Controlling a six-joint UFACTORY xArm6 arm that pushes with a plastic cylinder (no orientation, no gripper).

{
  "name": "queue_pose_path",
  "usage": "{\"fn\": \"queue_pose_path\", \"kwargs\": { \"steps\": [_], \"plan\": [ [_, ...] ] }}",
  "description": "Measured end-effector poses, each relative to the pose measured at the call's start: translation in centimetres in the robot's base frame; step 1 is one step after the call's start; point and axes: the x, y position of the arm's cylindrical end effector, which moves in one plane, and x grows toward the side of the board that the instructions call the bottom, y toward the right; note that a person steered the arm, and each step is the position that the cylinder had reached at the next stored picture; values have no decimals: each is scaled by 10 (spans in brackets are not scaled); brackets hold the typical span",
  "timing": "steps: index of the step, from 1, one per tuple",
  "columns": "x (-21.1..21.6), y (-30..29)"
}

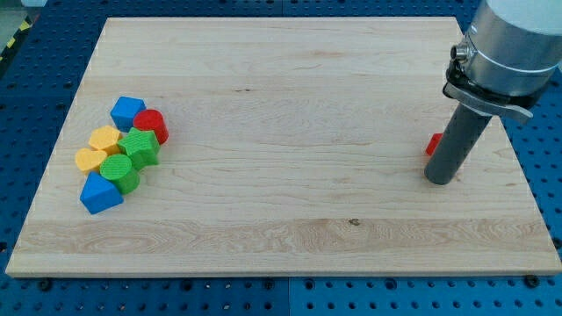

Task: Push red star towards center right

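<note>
The red star is mostly hidden behind my dark rod at the view's right; only a small red edge shows on the rod's left side. My tip rests on the wooden board, just below and right of the visible red piece, touching or nearly touching it.
A cluster of blocks sits at the view's left: a blue block, a red block, a green block, a yellow block, an orange-yellow block, a second green block, a second blue block.
</note>
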Motion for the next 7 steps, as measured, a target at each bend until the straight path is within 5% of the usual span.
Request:
{"fn": "queue_pose_path", "kwargs": {
  "steps": [2, 5, 7],
  "plan": [
    [-17, 0],
    [-13, 77],
    [-16, 54]
  ]
}}
